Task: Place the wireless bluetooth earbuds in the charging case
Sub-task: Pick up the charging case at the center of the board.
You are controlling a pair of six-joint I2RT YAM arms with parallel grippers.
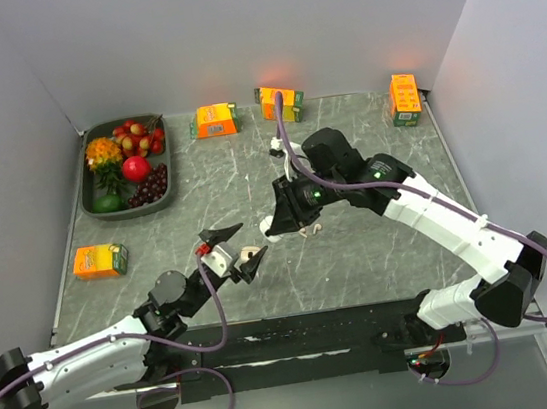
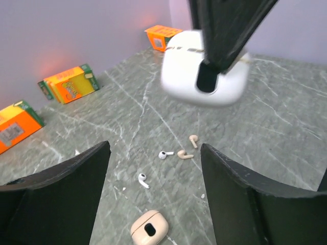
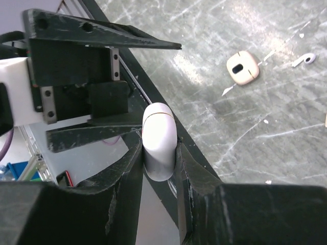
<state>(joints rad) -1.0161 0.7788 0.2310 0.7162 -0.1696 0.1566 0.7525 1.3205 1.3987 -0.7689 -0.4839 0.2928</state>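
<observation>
Right arm: reaches from the near right corner across to mid-table, elbow raised, wrist turned toward the left arm. Right gripper [image 3: 158, 148] – fingers [image 3: 129, 168] clamped on the flat sides of the white case [image 3: 158, 133], held above the table [image 1: 381, 251]. The case's long axis runs across the fingers, its rounded end poking out past the tips; from the left wrist view its broad face [image 2: 176, 76] sits level, with a seam across the top.

Left arm: stretched low from the near left corner, forearm angled up toward centre. Left gripper [image 2: 154, 148] – jaws spread wide, grasping nothing, just beside the held case.

White earbuds [image 2: 164, 154]: both flat on the table, below and beyond the case. The first one's stem points toward a beige earbud [image 2: 184, 154] just beside it; the second white earbud [image 2: 143, 179] lies apart, nearer the beige case [image 2: 149, 228].

Also present: orange cartons [image 1: 99, 260] along the far and left edges; fruit tray [image 1: 129, 212], far left.
</observation>
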